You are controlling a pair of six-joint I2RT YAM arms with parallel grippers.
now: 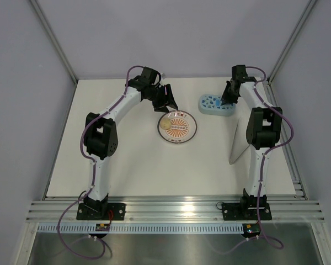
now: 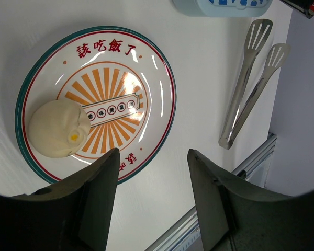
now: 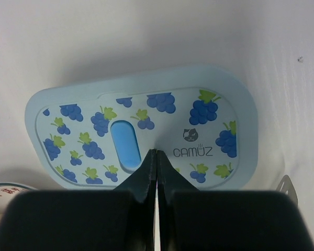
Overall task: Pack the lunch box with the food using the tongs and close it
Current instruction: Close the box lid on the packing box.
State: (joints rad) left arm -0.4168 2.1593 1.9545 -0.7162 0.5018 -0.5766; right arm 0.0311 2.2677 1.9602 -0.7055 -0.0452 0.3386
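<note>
1. Lunch box (image 1: pixel 212 108) is sitting at the upper right of the top view, with its grape-print lid (image 3: pixel 141 120) lying on it.
2. Right claw (image 3: pixel 156 154) is hanging clenched and empty over the lid's middle; whether it is touching cannot be told.
3. Left claw (image 2: pixel 153 156) is hovering released over the plate (image 2: pixel 170 89), which is carrying a pale bun (image 2: pixel 57 128).
4. Tongs (image 2: pixel 243 86) are lying ungripped on the worktop (image 1: pixel 138 165), right of the plate.
5. Judgement: the lid is needing removal first, so the right claw should be spreading and catching the lid's edge, not its centre.
</note>
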